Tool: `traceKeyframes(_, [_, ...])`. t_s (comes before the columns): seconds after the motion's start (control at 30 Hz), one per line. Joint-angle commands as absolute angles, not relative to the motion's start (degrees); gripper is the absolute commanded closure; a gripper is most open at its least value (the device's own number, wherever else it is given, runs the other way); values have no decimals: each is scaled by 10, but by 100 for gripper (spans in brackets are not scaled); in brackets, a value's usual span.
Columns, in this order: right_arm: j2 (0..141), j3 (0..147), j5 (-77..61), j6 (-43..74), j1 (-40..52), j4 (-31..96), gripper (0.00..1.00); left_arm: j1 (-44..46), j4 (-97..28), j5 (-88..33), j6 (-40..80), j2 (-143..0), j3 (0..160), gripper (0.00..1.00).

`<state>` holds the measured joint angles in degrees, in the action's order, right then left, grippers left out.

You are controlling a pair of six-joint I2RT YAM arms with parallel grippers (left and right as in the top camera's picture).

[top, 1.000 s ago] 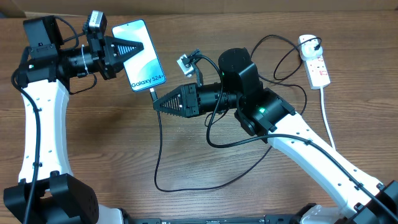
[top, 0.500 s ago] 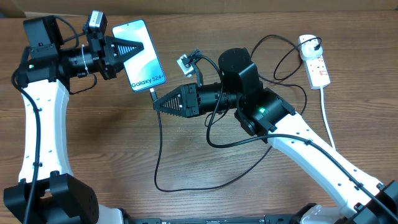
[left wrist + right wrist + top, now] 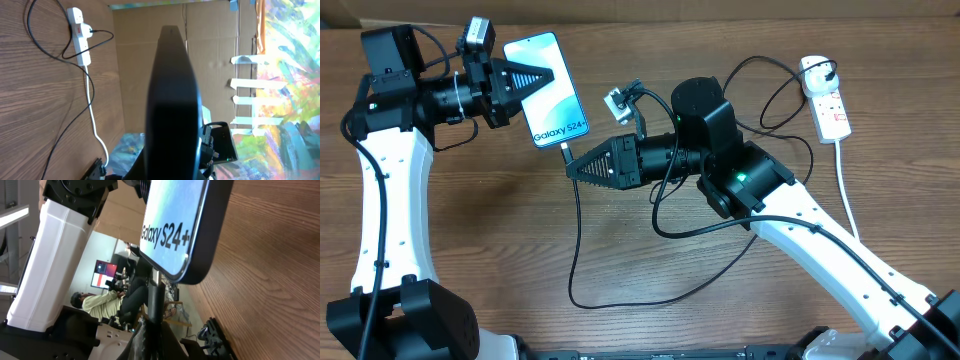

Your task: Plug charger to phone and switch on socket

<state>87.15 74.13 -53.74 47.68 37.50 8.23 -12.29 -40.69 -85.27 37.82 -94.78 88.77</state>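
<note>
Dark lettering reading "Galaxy S24+" stands on the light blue screen of the phone [image 3: 552, 100], near its end toward five o'clock in the overhead view.

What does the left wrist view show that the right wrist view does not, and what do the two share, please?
Only the left wrist view shows the socket, with its thick white cord trailing over the table. Only the right wrist view shows the phone's screen, which reads Galaxy S24+, and the left arm's white link behind it. Both show the wooden table and the camera's own dark, closed fingers at the bottom edge: the left fingers and the right fingers.
</note>
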Motion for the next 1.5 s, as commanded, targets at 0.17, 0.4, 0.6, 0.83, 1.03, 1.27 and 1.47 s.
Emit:
traceKeyframes(0.17, [859,750,-541,465,375,80,96,-119,-406,-869,388,-944,892,96])
traceKeyframes(0.4, [859,750,-542,465,370,80,96,-119,-406,-870,388,-944,893,96])
traceKeyframes(0.6, [859,750,-548,465,370,78,96,-119,-406,-871,388,-944,892,96])
traceKeyframes(0.83, [859,750,-550,460,368,78,96,-120,-406,-874,387,-944,892,96])
traceKeyframes(1.03, [859,750,-550,460,366,78,96,-120,-406,-886,386,-944,892,96])
traceKeyframes(1.27, [859,750,-550,460,366,78,96,-120,-406,-885,387,-944,892,96])
traceKeyframes(1.47, [859,750,-550,461,367,80,96,-120,-406,-883,388,-944,892,96])
